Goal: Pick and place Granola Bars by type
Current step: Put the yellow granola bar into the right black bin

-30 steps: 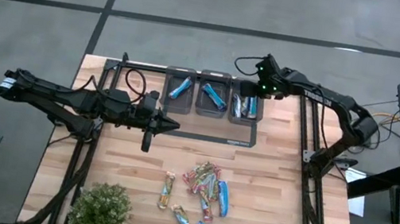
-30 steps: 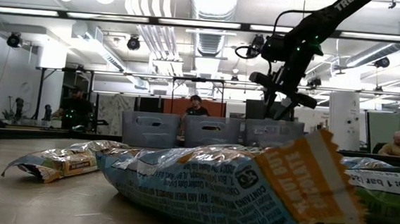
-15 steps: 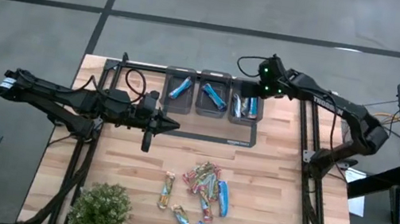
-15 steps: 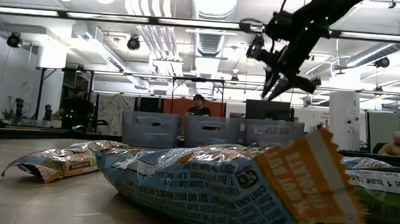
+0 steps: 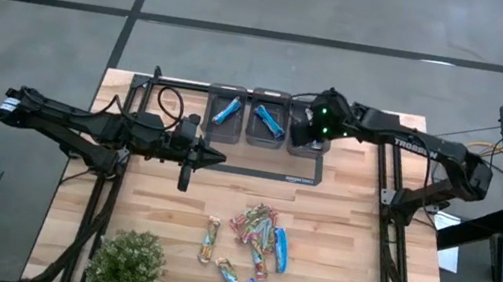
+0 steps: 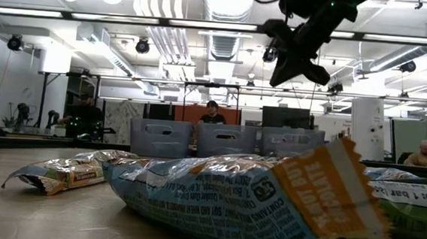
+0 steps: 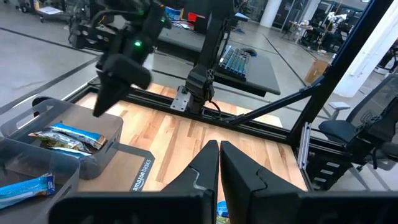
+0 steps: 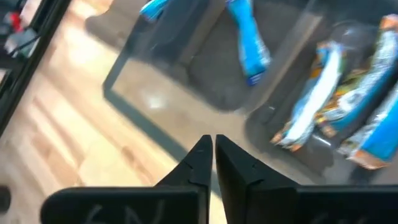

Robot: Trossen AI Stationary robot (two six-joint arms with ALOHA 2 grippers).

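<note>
Your right gripper (image 5: pixel 306 129) has shut empty and swung over the rightmost bin (image 5: pixel 308 150), upper centre (drop done). Left gripper (image 5: pixel 216 158) idles closed; loose Granola Bars (image 5: pixel 257 233) wait at lower centre.

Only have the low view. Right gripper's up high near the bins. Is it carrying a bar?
Observer: No. The right wrist view shows the right gripper shut on nothing.
Operator: Which bin is it over?
Observer: From above, it's over the rightmost bin.
Operator: What's in that bin?
Observer: Several mixed-colour bars.
Operator: Left arm?
Observer: The left gripper is shut, waiting in front of the bins, apart from the loose bars.
</note>
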